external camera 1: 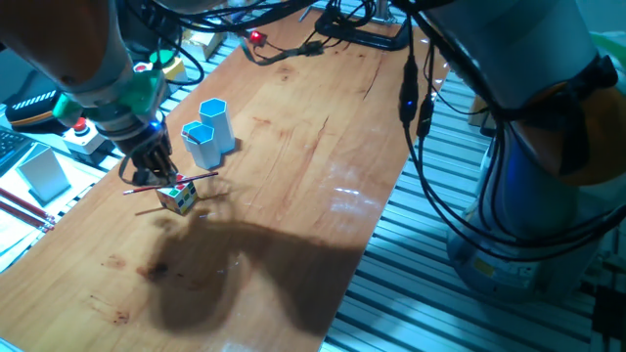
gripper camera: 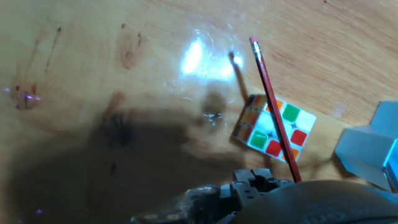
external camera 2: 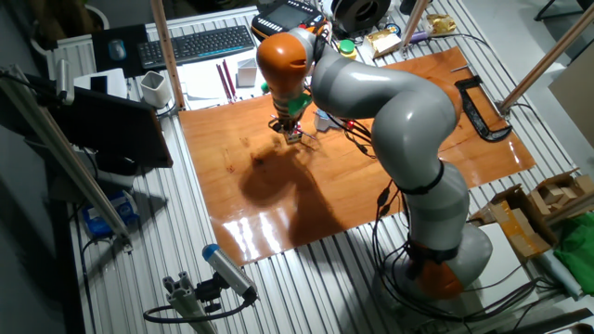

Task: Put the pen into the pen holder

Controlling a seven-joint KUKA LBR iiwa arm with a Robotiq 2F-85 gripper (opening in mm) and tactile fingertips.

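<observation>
1. Right up against the hand view lens, the gripper (gripper camera: 261,183) shows as a dark blurred bulk at the bottom edge, with the pen (gripper camera: 273,109) running up and away from it.
2. That pen is a thin red stick with a pale tip, and it crosses over a small multicoloured cube (gripper camera: 273,127) lying on the wooden table (gripper camera: 124,74).
3. From one fixed view, the gripper (external camera 1: 155,166) is down low by the cube (external camera 1: 178,198), and the pen (external camera 1: 171,181) lies nearly level, across the cube's top, sticking out to both sides of the fingers.
4. Jaws are down at the pen (the exact contact, if any, is too small to make out, but the stick is off the table).
5. Pen holder (external camera 1: 215,122), the taller light-blue hexagonal cup, stands upright just beyond the gripper, with the shorter blue cup (external camera 1: 201,142) touching or just beside it, nearer the gripper.
6. Over in the other fixed view, the grey arm (external camera 2: 390,102) arches across the table (external camera 2: 418,148) and its orange wrist hides most of the action; a black clamp (external camera 2: 483,107) lies at the far side.
</observation>
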